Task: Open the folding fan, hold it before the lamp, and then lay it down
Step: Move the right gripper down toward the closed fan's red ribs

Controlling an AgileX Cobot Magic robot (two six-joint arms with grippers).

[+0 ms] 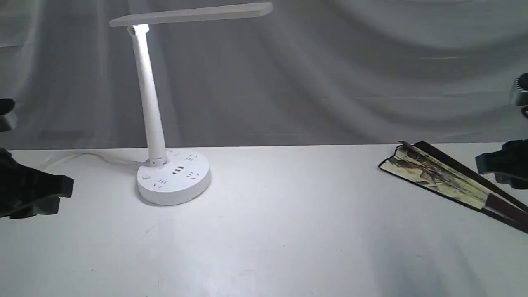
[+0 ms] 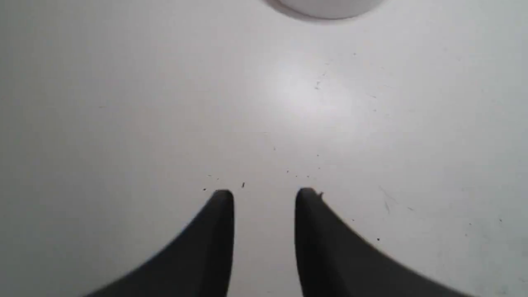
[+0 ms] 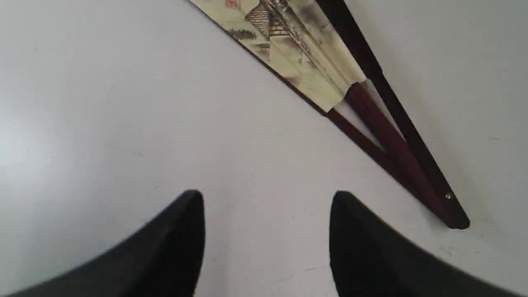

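1. The fan (image 1: 437, 177) lies on the surface (image 1: 288, 239) at the far right, only slightly spread. A narrow wedge of painted leaf shows between dark guards, and the exterior view cuts off its rib end.
2. The right wrist view shows that end, with the ribs meeting at a rivet, but the leaf's outer part runs out of frame.
3. The right hand (image 3: 268, 194) is near the ribs, fingers wide apart and holding nothing. In the exterior view it is a dark, cropped shape at the edge.
4. The left hand (image 2: 265, 193) is over bare surface, fingers a modest gap apart and empty — likewise cropped in the exterior view.
5. The lamp (image 1: 150, 107) stands lit, left of centre, well apart from the fan. The left wrist view catches only a sliver of its base.
6. A pale cord (image 1: 95, 156) behind the base is faint against the surface.
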